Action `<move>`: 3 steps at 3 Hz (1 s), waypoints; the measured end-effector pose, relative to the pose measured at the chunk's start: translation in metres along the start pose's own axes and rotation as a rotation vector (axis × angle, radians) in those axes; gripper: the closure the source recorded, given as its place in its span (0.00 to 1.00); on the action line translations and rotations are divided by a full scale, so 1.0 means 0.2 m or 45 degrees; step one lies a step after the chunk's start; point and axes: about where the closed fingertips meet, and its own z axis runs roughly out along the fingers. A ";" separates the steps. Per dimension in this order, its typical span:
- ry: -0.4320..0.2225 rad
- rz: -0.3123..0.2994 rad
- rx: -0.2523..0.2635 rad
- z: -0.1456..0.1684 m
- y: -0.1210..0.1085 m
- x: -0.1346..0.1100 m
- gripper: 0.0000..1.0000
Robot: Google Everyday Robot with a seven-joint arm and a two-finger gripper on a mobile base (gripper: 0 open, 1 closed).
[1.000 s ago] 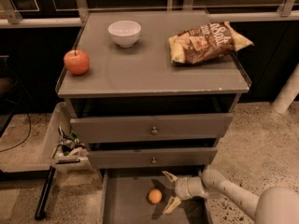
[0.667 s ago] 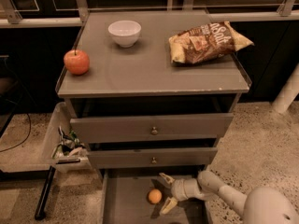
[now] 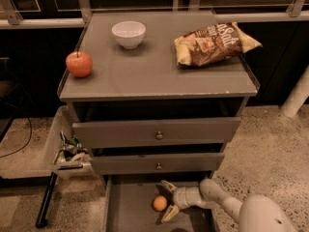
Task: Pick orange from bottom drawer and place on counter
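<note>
Because the orange [image 3: 160, 203] lies in the bottom drawer [image 3: 129, 210], your gripper [image 3: 164, 201] sits low beside it, fingers spread wide, gripping nothing.

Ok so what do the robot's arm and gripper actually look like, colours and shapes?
The gripper, down in the bottom drawer beside the orange, has two pale cream, tapered jaws on a light grey cylindrical wrist. The arm is smooth, rounded and off-white, widening to a big domed segment at lower right. No cables or markings show.
</note>
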 end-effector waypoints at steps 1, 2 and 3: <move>0.007 -0.014 -0.007 0.05 0.00 0.05 0.00; 0.011 -0.015 -0.023 0.10 0.02 0.09 0.00; 0.012 -0.015 -0.023 0.10 0.01 0.10 0.19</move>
